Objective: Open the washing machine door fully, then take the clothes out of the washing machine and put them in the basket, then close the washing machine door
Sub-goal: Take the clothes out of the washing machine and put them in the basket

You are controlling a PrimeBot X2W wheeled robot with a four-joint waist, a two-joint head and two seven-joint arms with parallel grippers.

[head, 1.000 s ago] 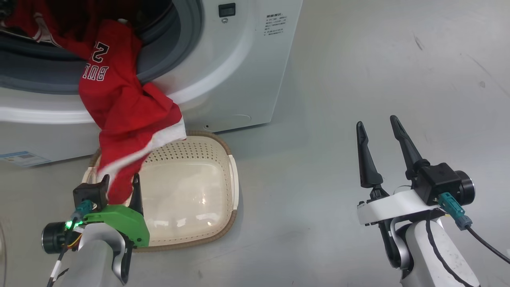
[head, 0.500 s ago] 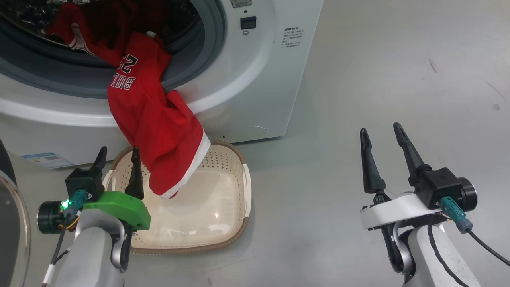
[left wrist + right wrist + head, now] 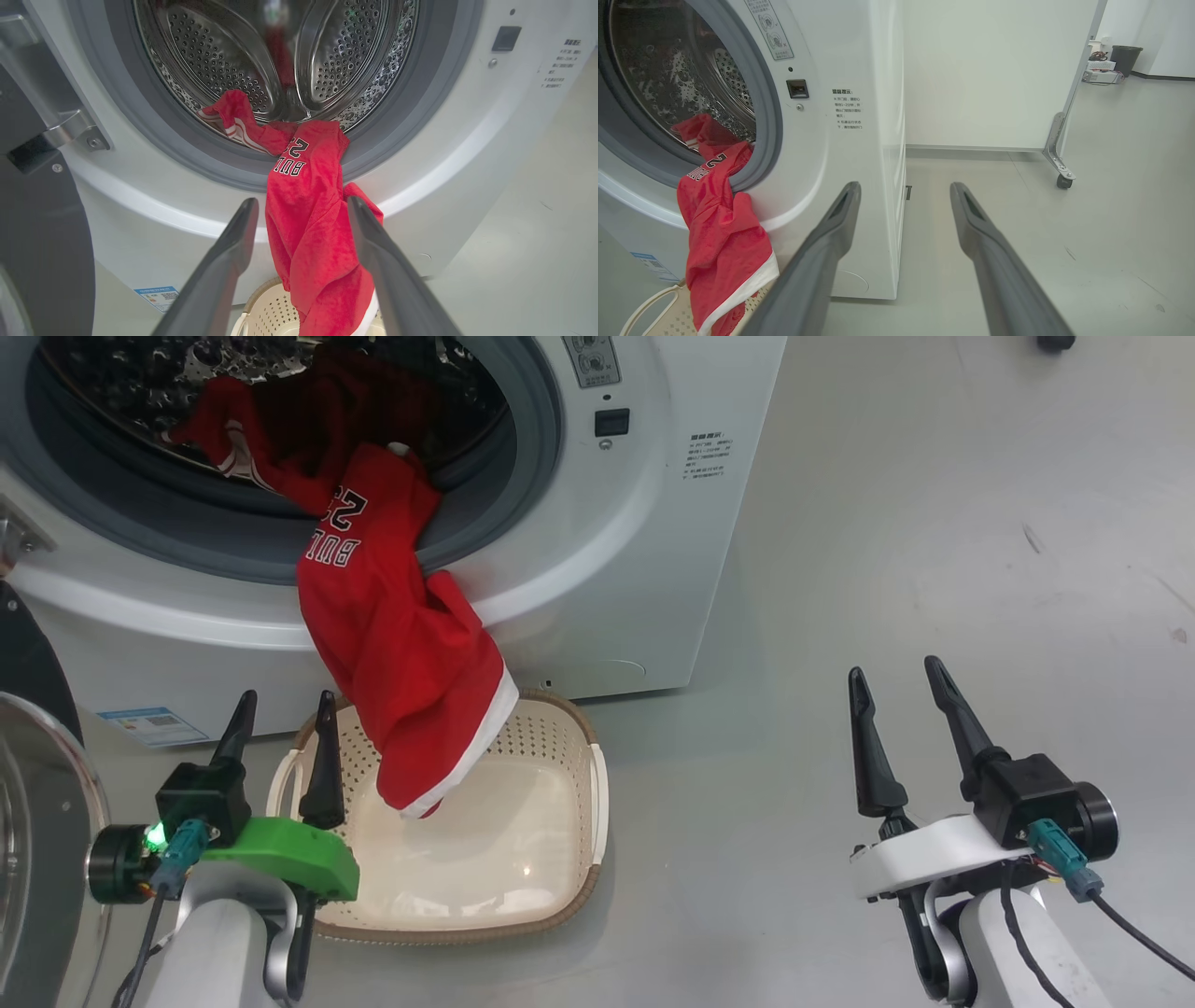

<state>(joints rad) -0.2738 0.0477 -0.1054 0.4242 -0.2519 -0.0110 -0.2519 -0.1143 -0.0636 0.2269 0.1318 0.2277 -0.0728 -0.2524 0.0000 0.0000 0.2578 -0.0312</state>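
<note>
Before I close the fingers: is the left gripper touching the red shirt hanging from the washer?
Apart. The head view shows the open left gripper left of the red shirt, with basket wall visible between its nearer finger and the cloth.

Lab or test room: bare grey floor (image 3: 1111, 186), wheeled white partition (image 3: 994, 70), washing machine (image 3: 817, 154) on open floor

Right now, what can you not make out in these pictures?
Door: head view, cut off by the left edge; part of it shows.
Clothes: how many pieces; folds and the dark drum hide that, every view.
Basket: head view, left rim partly hidden by the left fingers, floor by clothes.
Print on the machine: too small to read.
</note>
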